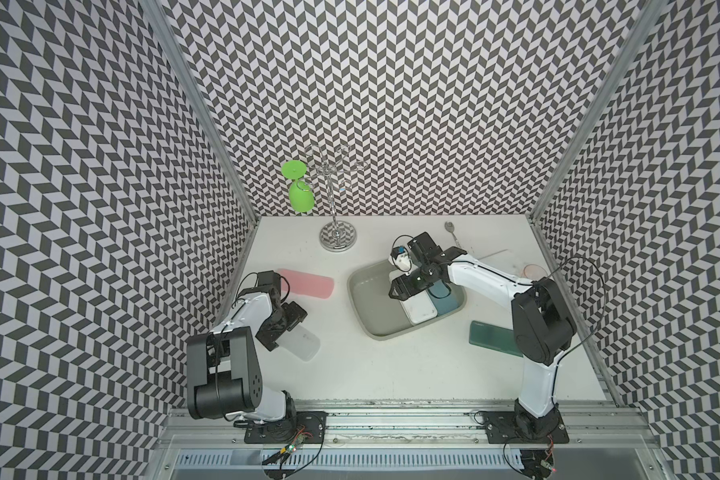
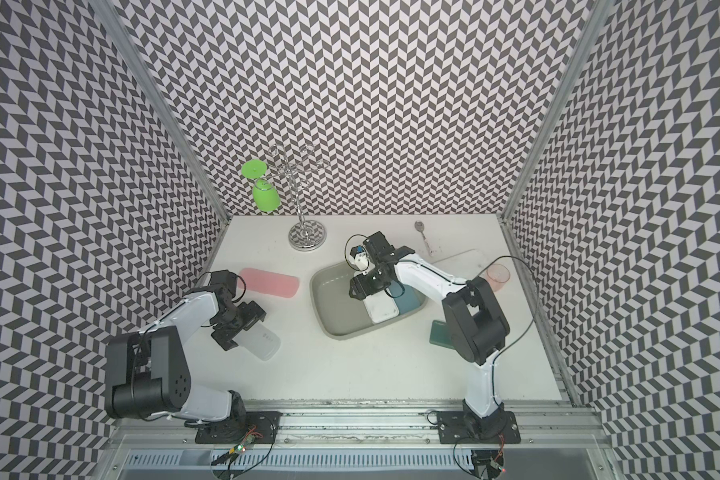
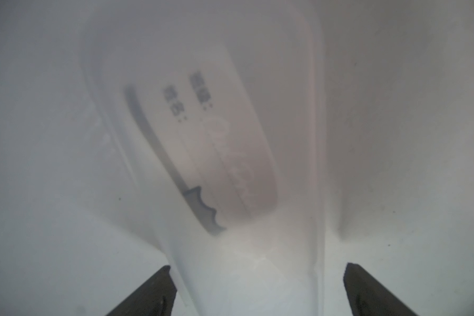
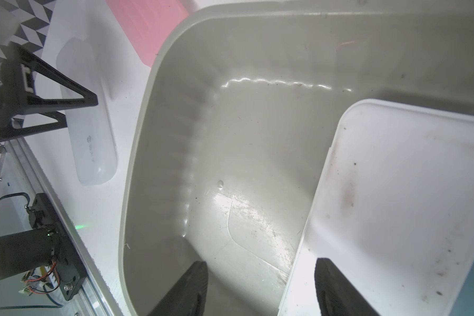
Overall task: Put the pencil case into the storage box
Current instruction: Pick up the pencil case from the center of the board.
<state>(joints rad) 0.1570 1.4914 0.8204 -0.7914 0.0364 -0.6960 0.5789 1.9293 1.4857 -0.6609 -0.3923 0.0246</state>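
Frosted plastic shell: the frosted case (image 1: 304, 345) lay flat on the table, at about 8 o'clock from the box (image 1: 371, 305) and well apart from it (12 = back wall, in a top view). Left gripper (image 1: 285, 330) hung over one end of it with fingers wide. The wrist view showed that end between them, one finger close to its edge and the other with a gap. It held nothing. Right gripper (image 1: 395, 291) hovered in the box, fingers half apart and empty, above a white case (image 1: 420, 309) beside a blue case (image 1: 445, 301).

Judged step: the grasp. Centre the fingers across the narrow width, go low and close square on the side walls, since the smooth shell looked apt to skid. Free floor lay in the box's 9 o'clock half, so the right arm should clear out first.
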